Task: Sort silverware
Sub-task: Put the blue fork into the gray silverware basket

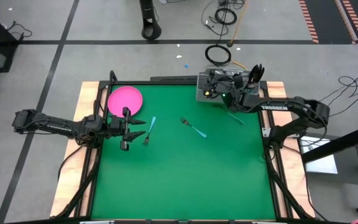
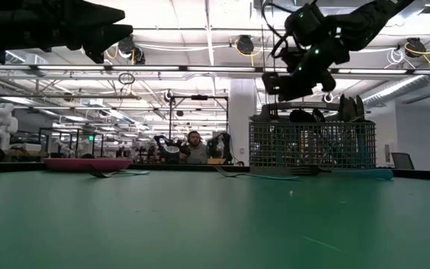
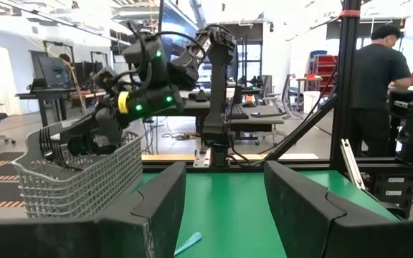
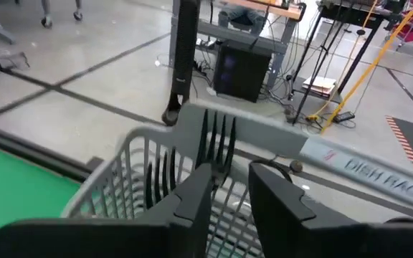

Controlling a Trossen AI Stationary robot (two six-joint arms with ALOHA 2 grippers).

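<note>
Hovering over the wire caddy (image 1: 219,84), the right claw (image 4: 229,185) is seen partly parted, a dark fork (image 4: 217,140) just past its tips. Blue-handled silverware (image 1: 149,129) lies lengthwise beside the wide left claw (image 1: 127,134) — the nearer arm.

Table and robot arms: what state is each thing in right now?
Left gripper: open, empty, above the mat beside the pink plate.
Right gripper: over the mesh caddy, jaws apart, dark fork upright just past them.
Mesh caddy: upright, holding dark cutlery.
Blue-handled fork: lying flat.
Blue-handled utensil: lying flat, mid-mat.
Pink plate: empty.
</note>
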